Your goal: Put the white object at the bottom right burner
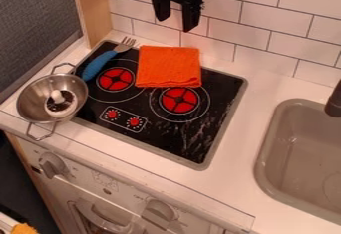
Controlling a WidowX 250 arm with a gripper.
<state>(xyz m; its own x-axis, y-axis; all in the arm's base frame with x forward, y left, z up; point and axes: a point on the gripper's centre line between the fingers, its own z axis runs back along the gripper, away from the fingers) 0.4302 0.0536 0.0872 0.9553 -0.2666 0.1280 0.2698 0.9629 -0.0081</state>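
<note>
Nearest me, at the bottom left corner of my camera view, I see part of something yellow-orange (24, 228). Just beyond is the white oven front (80, 183), with two grey knobs and a curved handle. Above it runs the white table (230, 190), with a grey sink (267, 178) set in at the right and a dark faucet (334, 102) reaching over the sink's far side.

At the left of the black stove top (170, 141) sits a metal pot (30, 96) with two loop handles, and my white object (61, 109) is inside it, knobby on top with a dark patch beside it. The stove's small panel carries two red dials (134, 122). Beyond them is the red-centred bottom right burner (178, 100), still without the white object; another red burner (115, 79) is to its left. A folded orange cloth (169, 65) lies behind, its near edge over the right burner's ring (a bit close for my taste), and a blue-handled fork (100, 64) points its tines toward the wall.

Farthest off, I have the gripper (175, 24) hanging in front of the white tiled wall (250, 34), its fingers spread and holding nothing.
</note>
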